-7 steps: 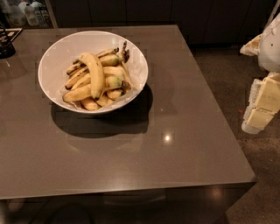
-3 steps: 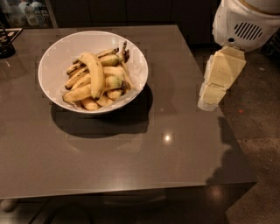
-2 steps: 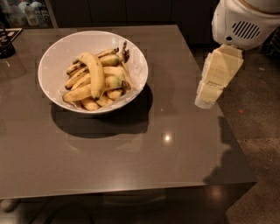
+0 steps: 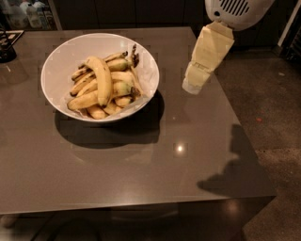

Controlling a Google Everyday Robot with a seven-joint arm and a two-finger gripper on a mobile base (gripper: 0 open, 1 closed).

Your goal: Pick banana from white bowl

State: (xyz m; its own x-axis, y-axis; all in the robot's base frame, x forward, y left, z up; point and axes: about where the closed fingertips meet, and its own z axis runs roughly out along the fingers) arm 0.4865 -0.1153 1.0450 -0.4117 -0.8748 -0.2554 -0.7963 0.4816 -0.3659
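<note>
A cream-coloured, padded two-finger gripper (image 4: pixel 194 85) is hanging in the air to the right of a large, round, glossy white bowl (image 4: pixel 60 59), well apart from its rim and pointing down toward the dark grey, polished surface (image 4: pixel 117 179) that is carrying the bowl. Whether the gripper is open or closed cannot be told from this angle; it is holding nothing. Above it, the arm's white, vented housing (image 4: pixel 235 9) is showing at the top edge of the view.

Inside the bowl, the long, strongly curved yellow banana (image 4: pixel 101 79) is lying on top of the heap, arching from near the bowl's middle toward its front. Several shorter, browner bananas (image 4: pixel 120 88) are crowding beneath and beside it.

The task appears to be at the approach stage: the fruit is sitting untouched in the bowl. The next move is calling for the gripper to travel left across the bowl's right rim, clear it with height to spare, then descend over the top banana's middle. Because the stubbier bananas are pressing against it, the grasp is likely needing to straddle the long one alone.
</note>
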